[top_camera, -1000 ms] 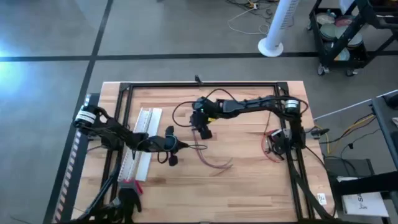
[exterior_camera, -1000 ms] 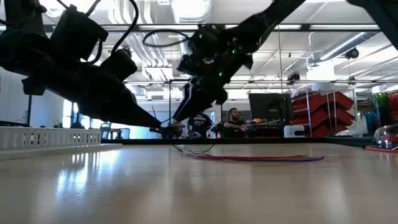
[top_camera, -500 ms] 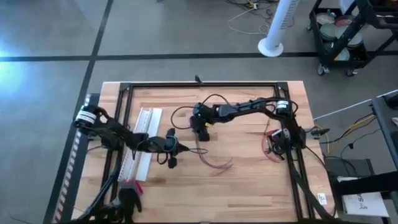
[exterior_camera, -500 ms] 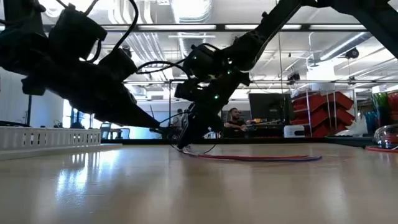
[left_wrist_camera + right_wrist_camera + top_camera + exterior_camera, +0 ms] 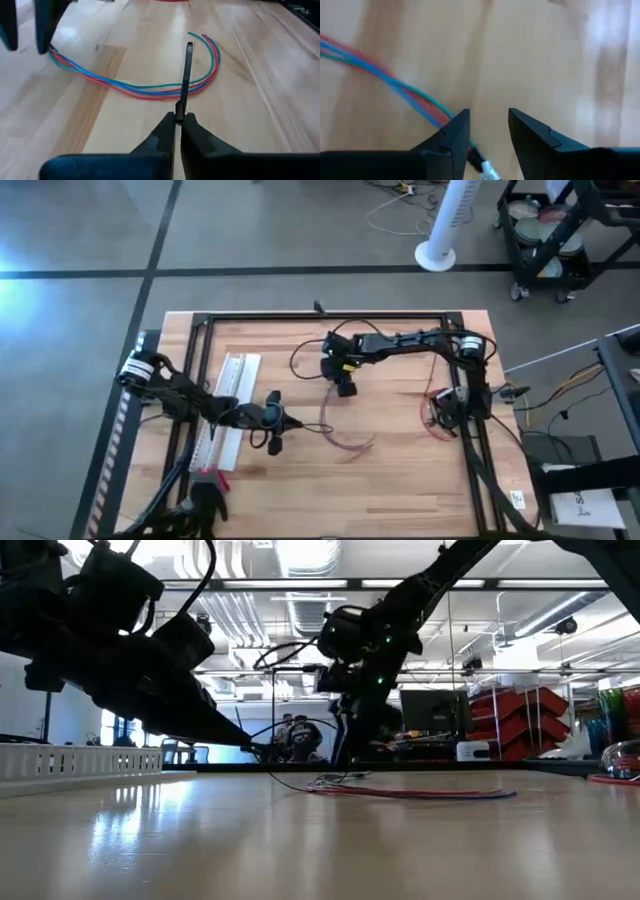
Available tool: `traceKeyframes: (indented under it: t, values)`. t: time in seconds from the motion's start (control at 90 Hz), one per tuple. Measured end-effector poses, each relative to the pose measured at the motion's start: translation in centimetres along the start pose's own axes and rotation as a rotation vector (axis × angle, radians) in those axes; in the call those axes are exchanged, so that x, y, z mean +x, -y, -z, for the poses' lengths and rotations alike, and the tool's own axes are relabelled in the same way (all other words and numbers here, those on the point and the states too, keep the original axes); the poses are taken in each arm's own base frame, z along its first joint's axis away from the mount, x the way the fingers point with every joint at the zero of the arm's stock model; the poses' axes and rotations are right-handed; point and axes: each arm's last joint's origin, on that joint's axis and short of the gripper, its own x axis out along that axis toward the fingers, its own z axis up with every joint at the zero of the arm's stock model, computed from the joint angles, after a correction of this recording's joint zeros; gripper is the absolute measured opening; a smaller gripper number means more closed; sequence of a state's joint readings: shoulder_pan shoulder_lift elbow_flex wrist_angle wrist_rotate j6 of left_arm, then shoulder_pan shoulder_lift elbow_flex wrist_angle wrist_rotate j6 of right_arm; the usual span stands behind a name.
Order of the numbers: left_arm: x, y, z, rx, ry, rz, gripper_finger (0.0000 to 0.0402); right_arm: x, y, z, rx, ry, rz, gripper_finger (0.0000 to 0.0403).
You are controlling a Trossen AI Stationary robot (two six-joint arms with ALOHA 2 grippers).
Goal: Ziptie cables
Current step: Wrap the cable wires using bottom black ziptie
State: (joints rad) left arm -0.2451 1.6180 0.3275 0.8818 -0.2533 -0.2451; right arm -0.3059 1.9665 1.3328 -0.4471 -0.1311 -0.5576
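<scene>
Cables (image 5: pixel 345 442) curving at frame centre, pale end beneath open right gripper (image 5: pixel 346 389); left gripper (image 5: pixel 179 120) clamped on zip tie (image 5: pixel 186 70) (pointing across them).

No readable text, label, brand, number or sign found in any of the views. Only some dark marks visible on a white sheet (image 5: pixel 588 507) at the lower right of the high view, too small to read.
</scene>
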Motion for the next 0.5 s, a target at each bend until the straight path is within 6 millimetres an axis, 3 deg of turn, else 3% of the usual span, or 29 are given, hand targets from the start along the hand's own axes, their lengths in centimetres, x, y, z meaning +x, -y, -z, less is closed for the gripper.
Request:
traceKeyframes:
  t: [0.189,0.344,0.5]
  values:
    - [0.0,0.0,0.0,0.001,-0.002,-0.002,0.0,-1.2,0.1,0.1,-0.011,-0.009,-0.007,0.0111]
    - [0.0,0.0,0.1,-0.001,-0.009,-0.003,0.0,-0.6,-1.6,0.2,0.002,0.037,-0.144,0.0099]
    - [0.0,0.2,0.3,0.004,-0.034,0.039,0.0,0.5,-3.1,0.0,-0.101,0.077,-0.11,0.009]
